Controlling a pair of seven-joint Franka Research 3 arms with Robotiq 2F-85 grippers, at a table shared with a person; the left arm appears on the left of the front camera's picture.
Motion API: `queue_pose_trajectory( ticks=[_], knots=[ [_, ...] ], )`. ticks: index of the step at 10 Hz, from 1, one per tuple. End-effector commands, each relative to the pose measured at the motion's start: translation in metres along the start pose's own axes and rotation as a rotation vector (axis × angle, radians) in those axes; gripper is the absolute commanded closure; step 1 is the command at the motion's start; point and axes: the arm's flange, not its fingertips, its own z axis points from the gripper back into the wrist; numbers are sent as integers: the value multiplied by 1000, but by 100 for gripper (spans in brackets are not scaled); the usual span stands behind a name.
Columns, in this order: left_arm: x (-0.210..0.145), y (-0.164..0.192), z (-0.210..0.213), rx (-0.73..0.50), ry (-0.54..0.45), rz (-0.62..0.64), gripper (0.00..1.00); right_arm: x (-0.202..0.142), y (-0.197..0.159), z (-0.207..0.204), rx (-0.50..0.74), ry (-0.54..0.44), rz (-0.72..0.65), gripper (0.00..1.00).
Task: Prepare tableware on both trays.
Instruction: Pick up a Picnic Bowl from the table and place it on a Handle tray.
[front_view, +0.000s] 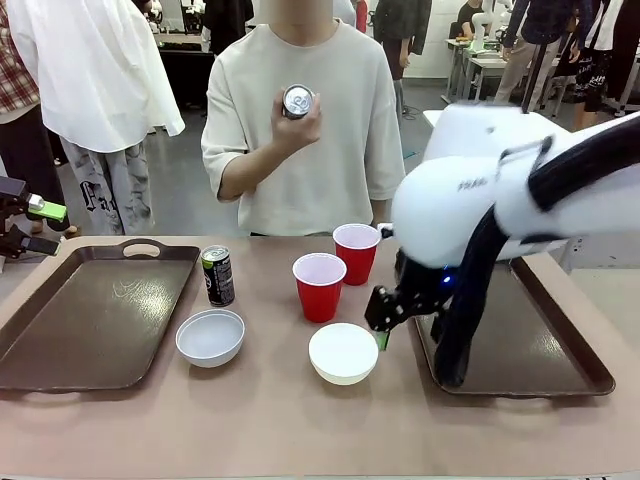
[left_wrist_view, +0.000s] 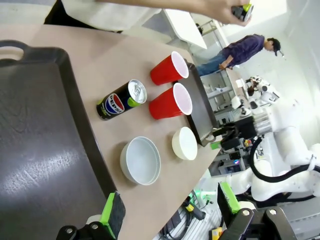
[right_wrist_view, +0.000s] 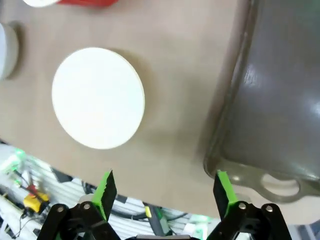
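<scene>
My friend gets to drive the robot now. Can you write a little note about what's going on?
Left gripper: open, holding nothing, by the left tray.
Right gripper: open, holding nothing, low between the cream bowl and the right tray.
On the table between the trays: standing can, grey-white bowl, cream bowl, near red cup, far red cup.
The person's hand holds up the second can.
Done: nothing is on either tray yet.
Left: cup, bowl and can onto each tray.

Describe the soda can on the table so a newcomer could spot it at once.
Find the left tray; off its far right corner the soda can stands upright, behind the greyish bowl. It is the only slim, dark thing among red cups and white bowls.
</scene>
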Motion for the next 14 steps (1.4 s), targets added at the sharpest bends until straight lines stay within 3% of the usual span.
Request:
queue_pose_trajectory(
  ticks=[1,6,8,9,10,11,12,13,14],
  knots=[
    [1,0,1,-22,-12,-12,0,30,14,-16,-16,-21,-35,0],
    [1,0,1,-22,-12,-12,0,67,23,-47,-36,-66,-56,0],
    [1,0,1,-22,-12,-12,0,72,23,-60,-27,-32,-60,0],
    [1,0,1,-22,-12,-12,0,73,23,-61,-18,-23,-50,59],
    [1,0,1,-22,-12,-12,0,72,23,-60,-15,-31,-51,59],
    [1,0,1,-22,-12,-12,0,71,24,-56,-9,-38,-56,100],
    [1,0,1,-22,-12,-12,0,71,26,-53,-3,-33,-66,63],
    [1,0,1,-22,-12,-12,0,69,26,-47,-1,-43,-77,100],
    [1,0,1,-22,-12,-12,0,67,27,-42,4,-37,-87,100]
  ],
)
